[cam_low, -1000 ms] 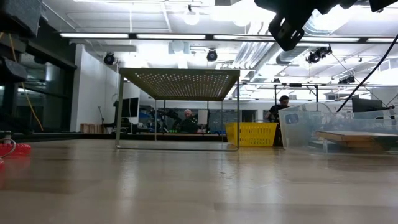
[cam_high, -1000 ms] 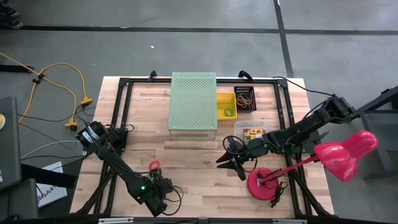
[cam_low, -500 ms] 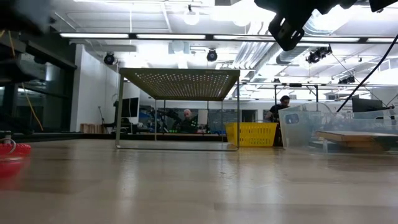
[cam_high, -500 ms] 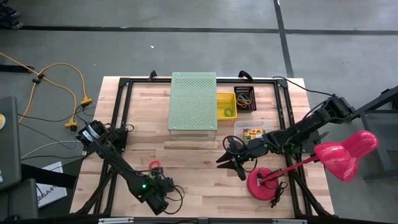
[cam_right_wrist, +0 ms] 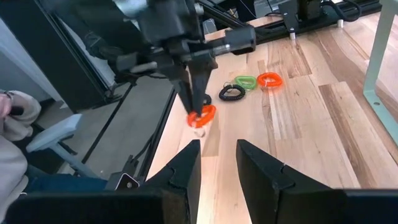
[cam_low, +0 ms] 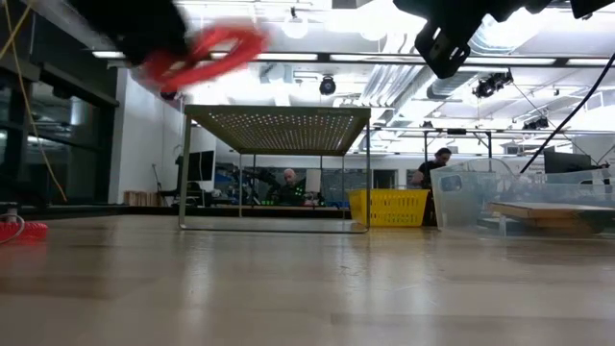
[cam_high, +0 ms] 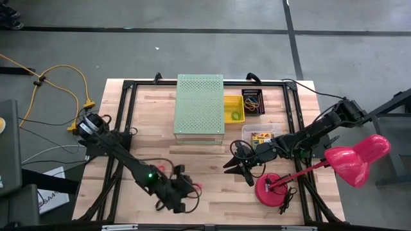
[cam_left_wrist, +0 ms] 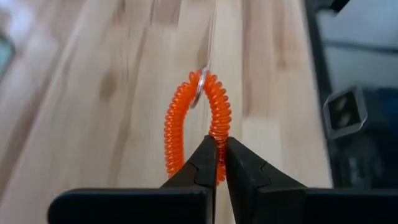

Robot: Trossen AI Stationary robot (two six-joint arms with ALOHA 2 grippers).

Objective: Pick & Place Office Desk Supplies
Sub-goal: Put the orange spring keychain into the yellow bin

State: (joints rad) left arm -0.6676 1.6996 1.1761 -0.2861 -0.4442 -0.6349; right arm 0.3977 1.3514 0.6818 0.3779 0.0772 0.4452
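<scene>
My left gripper is over the near middle of the table, shut on an orange-red coiled band loop. The right wrist view shows that loop below the left fingers. A black loop, a green loop and an orange loop lie flat on the wood near the table's left side. One red loop shows on the table in the low view. My right gripper hovers open right of centre. A yellow-and-green crayon box lies in a clear tub. My left gripper pinches the coiled loop between its two fingertips on one side of the coil. The fingers come from above, pointing down. The loop hangs below them, lifted clear of the table, with a small metal ring at its free end.
The pale-green perforated box stands at the far middle. Right of it are a yellow bin and a black bin of bands. The pink lamp's base and shade stand at the near right. Bare wood lies between the two grippers.
My left gripper has swung from the near left toward the table's right and risen. It carries the orange-red loop up off the table; in the low view the loop now shows high and blurred. My right arm has kept still.
</scene>
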